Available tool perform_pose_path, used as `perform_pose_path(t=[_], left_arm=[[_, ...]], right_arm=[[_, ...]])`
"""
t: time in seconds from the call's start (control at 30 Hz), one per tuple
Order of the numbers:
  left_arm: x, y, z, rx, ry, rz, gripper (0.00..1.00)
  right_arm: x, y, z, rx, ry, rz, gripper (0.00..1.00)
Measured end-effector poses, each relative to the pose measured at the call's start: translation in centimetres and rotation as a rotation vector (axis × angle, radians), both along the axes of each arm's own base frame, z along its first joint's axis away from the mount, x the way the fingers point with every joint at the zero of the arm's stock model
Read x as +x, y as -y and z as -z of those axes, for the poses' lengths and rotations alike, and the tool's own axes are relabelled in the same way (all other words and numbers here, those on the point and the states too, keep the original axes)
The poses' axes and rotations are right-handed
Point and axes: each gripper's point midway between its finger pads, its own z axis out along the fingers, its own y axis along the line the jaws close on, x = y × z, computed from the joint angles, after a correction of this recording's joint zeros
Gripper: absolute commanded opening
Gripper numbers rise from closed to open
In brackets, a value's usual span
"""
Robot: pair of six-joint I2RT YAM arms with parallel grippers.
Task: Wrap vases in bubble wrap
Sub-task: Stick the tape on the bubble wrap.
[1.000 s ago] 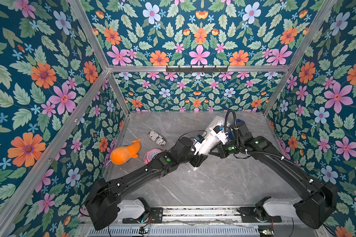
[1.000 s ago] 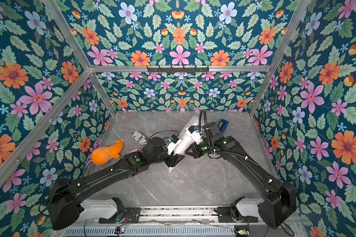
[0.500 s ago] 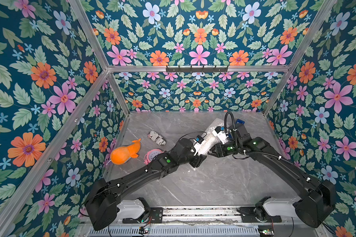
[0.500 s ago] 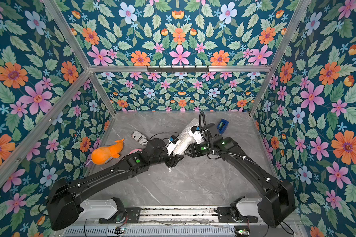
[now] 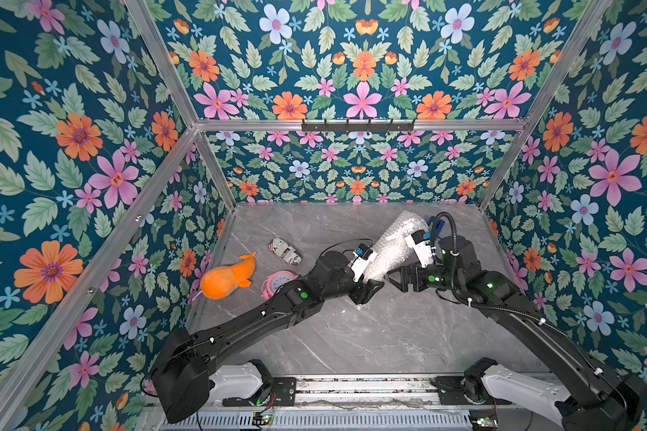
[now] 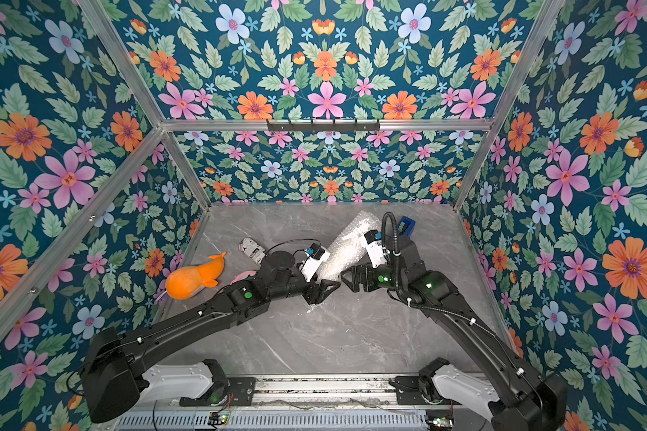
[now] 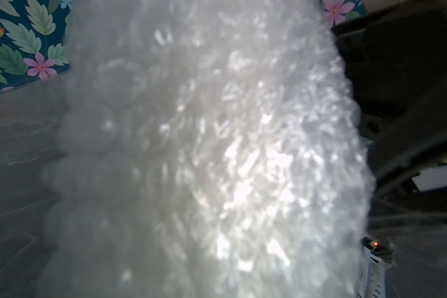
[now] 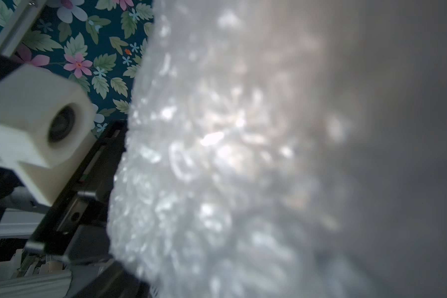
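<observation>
A large "Y" shows on the newspaper-print cylinder [image 5: 284, 253]

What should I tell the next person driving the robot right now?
Left gripper: shut on the lower end of the bubble wrap; the roll leans up from the table.
Right gripper: open beside the roll, holding nothing.
Vase: not visible; probably inside the roll, but this cannot be confirmed.
Done: the wrap is rolled into a tube.
Left: check the vase is covered, tuck the ends, set it down.

Both top views look down; wrist views crowd the bubble wrap [image 7: 217, 154].
</observation>
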Motion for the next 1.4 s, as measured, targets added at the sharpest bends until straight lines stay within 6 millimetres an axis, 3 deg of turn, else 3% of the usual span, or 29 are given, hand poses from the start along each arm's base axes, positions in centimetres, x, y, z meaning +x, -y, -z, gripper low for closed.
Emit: perform_pose_path(t=[0.17, 0.23, 0.4, 0.5, 0.67, 0.93, 1.4], left_arm=[[0.3, 0.1, -1.0, -0.057, -0.017, -0.007, 0.00], [0.2, 0.4, -1.3, -0.081, -0.026, 0.000, 0.00], [0.1, 0.6, -1.7, -0.122, -0.040, 0.010, 0.00], [0.2, 0.7, -1.7, -0.139, -0.057, 0.007, 0.00], [0.0, 0.9, -1.9, -0.163, -0.074, 0.014, 0.00], [-0.5, 1.5, -2.4, -0.199, -0.095, 0.056, 0.00], [-1.4, 1.8, -3.4, -0.282, -0.175, 0.083, 0.00]], right_arm=[[-0.9, 1.3, -1.7, 0.009, 0.079, 0.032, 0.99], [-1.3, 1.6, -2.2, 0.017, 0.094, 0.033, 0.90], [-2.5, 1.3, -3.3, 0.074, 0.135, -0.007, 0.28], [-3.2, 0.6, -4.6, 0.146, 0.163, -0.054, 0.11], [-3.5, -0.4, -6.2, 0.238, 0.208, -0.107, 0.04], [-1.9, -1.8, -6.2, 0.300, 0.227, -0.124, 0.00], [-1.5, -1.4, -3.3, 0.267, 0.255, -0.094, 0.01]])
